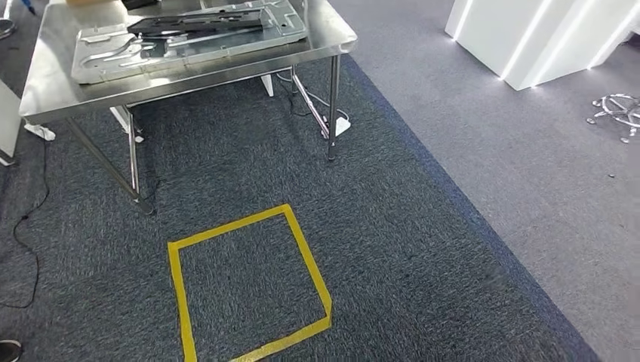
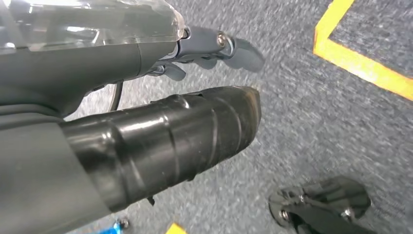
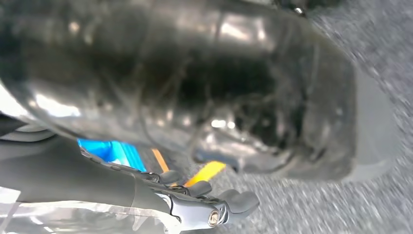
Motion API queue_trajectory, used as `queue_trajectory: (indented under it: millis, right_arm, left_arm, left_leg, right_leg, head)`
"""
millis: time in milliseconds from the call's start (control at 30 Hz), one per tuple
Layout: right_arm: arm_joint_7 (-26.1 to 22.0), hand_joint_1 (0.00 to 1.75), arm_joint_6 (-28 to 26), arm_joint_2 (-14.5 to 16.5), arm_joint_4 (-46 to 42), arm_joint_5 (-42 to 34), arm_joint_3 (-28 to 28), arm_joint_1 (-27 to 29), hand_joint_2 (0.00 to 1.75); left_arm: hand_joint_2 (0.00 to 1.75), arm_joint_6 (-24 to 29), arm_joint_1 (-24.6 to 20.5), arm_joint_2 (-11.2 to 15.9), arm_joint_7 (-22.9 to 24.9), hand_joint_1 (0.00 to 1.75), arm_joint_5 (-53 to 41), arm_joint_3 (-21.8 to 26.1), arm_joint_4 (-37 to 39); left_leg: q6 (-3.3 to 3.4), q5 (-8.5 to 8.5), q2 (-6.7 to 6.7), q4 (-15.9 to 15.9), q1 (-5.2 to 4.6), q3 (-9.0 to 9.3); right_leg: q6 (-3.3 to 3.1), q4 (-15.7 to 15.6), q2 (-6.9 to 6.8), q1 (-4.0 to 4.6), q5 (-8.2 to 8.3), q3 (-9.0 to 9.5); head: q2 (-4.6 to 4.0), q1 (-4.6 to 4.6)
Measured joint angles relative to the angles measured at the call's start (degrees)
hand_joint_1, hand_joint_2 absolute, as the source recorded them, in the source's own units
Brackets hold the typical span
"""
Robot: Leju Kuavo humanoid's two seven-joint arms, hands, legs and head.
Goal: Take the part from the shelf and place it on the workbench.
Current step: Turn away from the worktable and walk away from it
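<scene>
A steel workbench [image 1: 53, 87] stands ahead at the upper left of the head view. On it lies a silver pressed-metal panel [image 1: 106, 64] with a long black part [image 1: 196, 23] across it. My left hand [image 2: 185, 131] hangs over the dark carpet, its thick glossy thumb apart from the dark fingers [image 2: 234, 48], and it holds nothing. My right hand [image 3: 204, 97] also hangs low and is blurred. Nothing lies between its big thumb and its fingers [image 3: 219, 204].
A square of yellow tape [image 1: 306, 256] marks the dark carpet in front of the bench, and its corner [image 2: 360, 63] lies near my left hand. Cables [image 1: 30, 219] trail at the left. A white lit structure [image 1: 528, 38] and a chrome chair base [image 1: 619, 113] stand on the lighter carpet at right.
</scene>
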Motion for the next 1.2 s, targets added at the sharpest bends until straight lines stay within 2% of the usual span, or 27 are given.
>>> queue_trajectory:
  millis: [67, 100, 133, 200, 233, 267, 300, 333, 367, 400, 467, 500, 567, 600, 633, 667, 733, 767, 800, 833, 867, 933, 1000, 1067, 1100, 1133, 1200]
  right_arm:
    - [0.28, 0.00, 0.52, 0.32, 0.09, 0.94, 0.64, 0.32, 0.00]
    - [0.45, 0.00, 0.68, 0.45, 0.14, 1.31, 0.90, 0.49, 0.00]
    - [0.63, 0.00, 0.83, 0.57, 0.20, 1.65, 1.16, 0.55, 0.00]
    - [0.83, 0.00, 1.01, 0.74, 0.28, 2.23, 1.71, 0.50, 0.00]
    - [0.90, 0.00, 1.09, 0.84, 0.30, 2.47, 1.98, 0.46, 0.00]
    - [0.91, 0.00, 1.15, 0.91, 0.31, 2.65, 2.22, 0.46, 0.00]
    - [0.91, 0.00, 1.24, 0.96, 0.32, 2.76, 2.40, 0.48, 0.00]
    - [0.89, 0.00, 1.35, 0.99, 0.33, 2.86, 2.52, 0.53, 0.00]
    - [0.86, 0.00, 1.46, 1.00, 0.33, 2.97, 2.61, 0.58, 0.00]
    - [0.83, 0.00, 1.55, 1.00, 0.34, 3.11, 2.72, 0.59, 0.00]
    - [0.79, 0.00, 1.64, 1.00, 0.34, 3.53, 3.03, 0.44, 0.00]
    - [0.79, 0.00, 1.64, 1.00, 0.34, 3.76, 3.19, 0.39, 0.00]
    - [0.82, 0.00, 1.65, 1.00, 0.34, 4.06, 3.35, 0.47, 0.00]
    - [0.83, 0.00, 1.65, 1.03, 0.33, 4.11, 3.35, 0.52, 0.00]
    - [0.84, 0.00, 1.66, 1.05, 0.33, 4.14, 3.35, 0.53, 0.00]
    - [0.83, 0.00, 1.68, 1.09, 0.32, 4.19, 3.36, 0.49, 0.00]
    - [0.81, 0.00, 1.77, 1.16, 0.33, 4.29, 3.37, 0.41, 0.00]
    - [0.80, 0.00, 1.82, 1.20, 0.33, 4.31, 3.37, 0.40, 0.00]
    - [0.80, 0.00, 1.84, 1.24, 0.34, 4.31, 3.37, 0.41, 0.00]
    - [0.79, 0.00, 1.87, 1.27, 0.34, 4.31, 3.37, 0.42, 0.00]
    - [0.80, 0.00, 1.89, 1.33, 0.34, 4.34, 3.37, 0.42, 0.00]
    - [0.85, 0.00, 1.97, 1.46, 0.34, 4.44, 3.37, 0.36, 0.00]
    - [0.99, 0.00, 2.11, 1.58, 0.36, 4.56, 3.37, 0.27, 0.00]
    - [1.23, 0.00, 2.24, 1.62, 0.43, 4.79, 3.37, 0.40, 0.00]
    - [1.36, 0.00, 2.29, 1.62, 0.47, 4.92, 3.37, 0.51, 0.00]
    - [1.48, 0.00, 2.32, 1.62, 0.51, 5.03, 3.37, 0.56, 0.00]
    - [1.60, 0.00, 2.38, 1.62, 0.55, 5.13, 3.38, 0.44, 0.00]
  left_arm:
    - [0.00, 0.20, -0.11, -0.02, -0.01, 0.00, 0.03, 0.13, 0.00]
    - [0.00, 0.28, -0.14, -0.05, -0.02, 0.00, -0.02, 0.16, 0.00]
    - [0.00, 0.35, -0.15, -0.08, -0.06, 0.00, -0.07, 0.17, 0.00]
    - [0.00, 0.39, -0.11, -0.15, -0.15, 0.00, -0.15, 0.20, 0.00]
    - [0.00, 0.39, -0.04, -0.17, -0.19, 0.00, -0.15, 0.21, 0.00]
    - [0.00, 0.39, 0.02, -0.19, -0.20, 0.00, -0.15, 0.25, 0.00]
    - [0.00, 0.38, 0.03, -0.20, -0.24, 0.00, -0.15, 0.28, 0.00]
    - [0.00, 0.38, 0.00, -0.21, -0.31, 0.00, -0.14, 0.34, 0.00]
    - [0.00, 0.36, -0.06, -0.24, -0.48, 0.00, -0.09, 0.40, 0.00]
    - [0.00, 0.23, -0.11, -0.28, -0.84, 0.00, 0.06, 0.49, 0.00]
    - [0.00, -0.27, -0.13, -0.33, -1.82, 0.00, 0.55, 0.80, 0.00]
    - [0.00, -0.49, -0.15, -0.35, -2.24, 0.00, 0.80, 0.96, 0.00]
    - [0.00, -0.52, -0.22, -0.39, -2.57, 0.00, 1.03, 1.15, 0.00]
    - [0.00, -0.44, -0.26, -0.41, -2.59, 0.00, 1.07, 1.17, 0.00]
    - [0.00, -0.35, -0.24, -0.42, -2.56, 0.00, 1.07, 1.19, 0.00]
    - [0.00, -0.27, -0.20, -0.42, -2.47, 0.00, 1.03, 1.21, 0.00]
    - [0.00, -0.12, -0.01, -0.40, -2.25, 0.00, 0.83, 1.25, 0.00]
    - [0.00, -0.08, 0.10, -0.40, -2.16, 0.00, 0.72, 1.26, 0.00]
    - [0.00, -0.05, 0.19, -0.40, -2.12, 0.00, 0.61, 1.25, 0.00]
    - [0.00, 0.01, 0.24, -0.40, -2.03, 0.00, 0.43, 1.25, 0.00]
    - [0.00, 0.16, 0.27, -0.41, -1.85, 0.00, 0.15, 1.23, 0.00]
    - [0.00, 0.53, 0.32, -0.40, -1.40, 0.00, -0.42, 1.17, 0.00]
    - [0.00, 0.71, 0.25, -0.39, -1.27, 0.00, -0.65, 1.11, 0.00]
    - [0.00, 0.67, 0.04, -0.39, -1.54, 0.00, -0.81, 1.07, 0.00]
    - [0.00, 0.63, -0.06, -0.39, -1.69, 0.00, -0.88, 1.04, 0.00]
    - [0.00, 0.61, -0.05, -0.39, -1.84, 0.00, -0.94, 1.02, 0.00]
    - [0.00, 0.57, 0.02, -0.39, -1.96, 0.00, -0.98, 1.02, 0.00]
  left_leg:
    - [0.55, 0.33, 1.13, -0.46, -0.08, 0.09]
    - [0.98, 0.58, 1.86, -0.81, -0.02, 0.22]
    - [1.42, 0.84, 2.66, -1.19, 0.05, 0.34]
    - [1.98, 1.07, 4.25, -1.56, -0.03, 0.39]
    - [2.09, 1.07, 5.14, -1.54, -0.14, 0.32]
    - [2.11, 1.04, 6.03, -1.51, -0.24, 0.24]
    - [2.11, 1.00, 6.88, -1.48, -0.29, 0.20]
    - [2.07, 0.95, 7.64, -1.47, -0.32, 0.19]
    - [1.99, 0.88, 8.26, -1.44, -0.32, 0.25]
    - [1.86, 0.79, 8.83, -1.40, -0.35, 0.38]
    - [1.29, 0.45, 9.84, -1.27, -0.55, 0.60]
    - [0.94, 0.29, 10.32, -1.25, -0.62, 0.75]
    - [0.23, 0.09, 11.22, -1.33, -0.61, 1.10]
    - [-0.12, -0.25, 10.85, -1.04, -0.50, 1.17]
    - [-0.39, -1.20, 9.85, 0.10, -0.41, 0.79]
    - [-0.61, -2.82, 8.46, 2.45, -0.31, -0.17]
    - [-0.82, -6.87, 6.03, 9.84, -0.15, -3.51]
    - [-0.86, -8.11, 5.63, 13.21, -0.13, -5.12]
    - [-0.87, -8.14, 5.46, 14.87, -0.13, -6.00]
    - [-0.83, -6.99, 5.35, 14.38, -0.11, -5.93]
    - [-0.75, -4.90, 5.07, 11.77, -0.07, -4.89]
    - [-0.46, -0.85, 2.92, 4.08, 0.07, -1.79]
    - [-0.06, 0.42, 1.03, 0.08, 0.05, -0.29]
    - [0.56, 0.43, 1.45, -0.30, -0.09, -0.11]
    - [1.01, 0.64, 2.07, -0.61, -0.05, 0.05]
    - [1.47, 0.90, 2.71, -0.97, 0.03, 0.21]
    - [2.15, 1.23, 4.17, -1.46, 0.05, 0.33]
  right_leg:
    - [0.80, -0.02, 0.96, -0.24, 0.29, -0.39]
    - [1.08, 0.42, 0.30, -0.21, -0.01, -0.63]
    - [1.30, 1.75, -0.99, -0.12, -0.92, -1.28]
    - [1.62, 7.64, -4.27, 0.01, -4.22, -4.16]
    - [1.80, 11.38, -5.08, -0.07, -5.87, -6.03]
    - [1.96, 14.23, -5.48, -0.18, -6.76, -7.39]
    - [2.08, 15.29, -5.73, -0.27, -6.65, -7.82]
    - [2.12, 14.18, -5.99, -0.34, -5.58, -7.10]
    - [2.07, 10.98, -6.53, -0.34, -3.84, -5.25]
    - [1.88, 6.75, -7.70, -0.26, -2.26, -2.85]
    - [1.29, 0.60, -9.68, 0.13, -0.54, 0.45]
    - [0.97, -0.56, -10.06, 0.35, -0.48, 0.96]
    - [0.31, -0.81, -8.90, 0.50, -0.33, 0.89]
    - [-0.01, -1.04, -8.34, 0.39, -0.12, 0.94]
    - [-0.39, -1.28, -7.79, 0.26, 0.12, 0.99]
    - [-0.71, -1.48, -7.24, 0.10, 0.35, 1.02]
    - [-1.10, -1.52, -6.10, 0.17, 0.51, 0.84]
    - [-1.17, -1.48, -5.41, 0.24, 0.53, 0.79]
    - [-1.20, -1.44, -4.66, 0.28, 0.53, 0.79]
    - [-1.18, -1.35, -3.86, 0.29, 0.51, 0.82]
    - [-1.12, -1.22, -3.05, 0.28, 0.47, 0.87]
    - [-0.79, -0.70, -1.57, 0.30, 0.26, 0.76]
    - [-0.20, -0.26, -0.36, 0.25, 0.16, 0.30]
    - [0.57, -0.35, 0.72, 0.10, 0.36, -0.06]
    - [0.87, -0.21, 0.50, 0.05, 0.26, -0.16]
    - [1.09, 0.55, -0.46, 0.11, -0.30, -0.54]
    - [1.31, 5.35, -3.53, 0.21, -3.19, -2.81]
  head:
    - [0.00, -0.01]
    - [0.00, 0.03]
    - [0.00, 0.07]
    - [0.00, 0.16]
    - [0.00, 0.16]
    - [0.00, 0.17]
    - [0.00, 0.16]
    - [0.00, 0.17]
    - [0.00, 0.17]
    - [0.00, 0.17]
    - [0.00, 0.16]
    - [0.00, 0.15]
    - [0.00, 0.14]
    - [0.00, 0.14]
    - [0.00, 0.10]
    - [0.00, 0.07]
    - [0.00, 0.03]
    - [0.00, 0.03]
    - [0.00, 0.03]
    - [0.00, 0.03]
    - [0.00, 0.03]
    - [0.00, 0.03]
    - [0.00, 0.04]
    - [0.00, 0.08]
    - [0.00, 0.09]
    - [0.00, 0.14]
    - [0.00, 0.22]
